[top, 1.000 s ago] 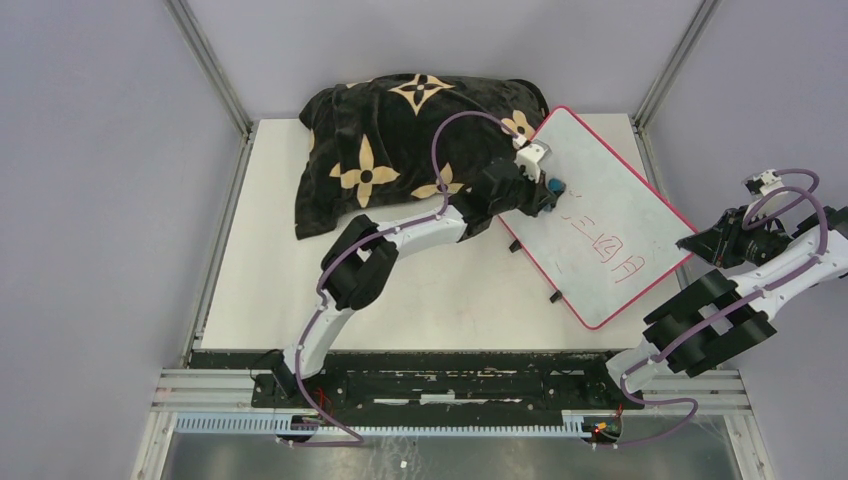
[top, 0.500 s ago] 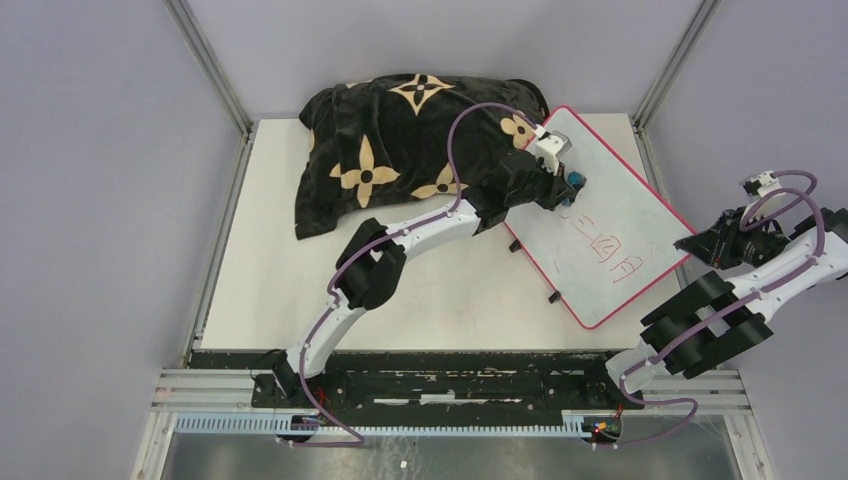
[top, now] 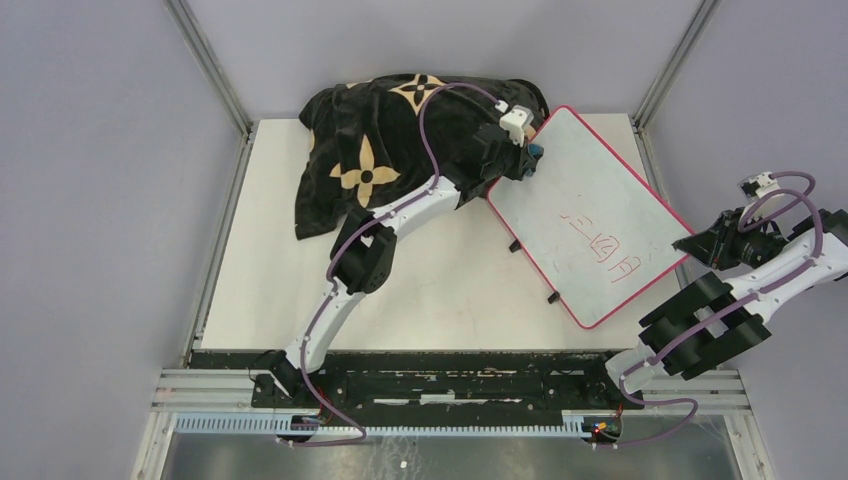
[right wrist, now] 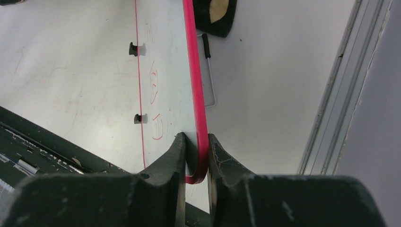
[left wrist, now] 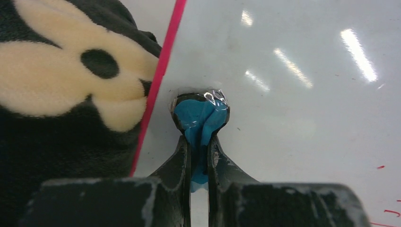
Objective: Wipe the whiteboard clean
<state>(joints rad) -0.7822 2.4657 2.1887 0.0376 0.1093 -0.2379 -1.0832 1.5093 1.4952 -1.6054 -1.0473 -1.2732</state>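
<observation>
Since a second ago the left hand (top: 528,152) has shifted a short way across the whiteboard (top: 600,190) to its far left edge, beside the black flowered pillow (top: 370,130). The board, the pillow and the right arm are as they were.

That hand is clenched on a small blue eraser pad (left wrist: 199,113). The pad's crumpled front end sticks out past the fingertips and presses on the white surface just inside the red rim (left wrist: 162,71). Pinching the pad so near its tip likely keeps it stiff enough to rub with, though it leaves only a narrow wiping face.

The right hand (right wrist: 196,158) is clamped on the rim at the board's right corner, one finger on each face of the thin edge. I judge that grip to be an anchor. The board is propped at a slant over the right half of the worktop (top: 440,290), its left edge close against the pillow, and it would probably slide under the rubbing otherwise.

Red marks (top: 603,245) sit unerased in the lower middle of the board, well apart from the pad, so the erasing proper is not yet done. The pad's place at the edge looks like the start of a stroke toward them.
</observation>
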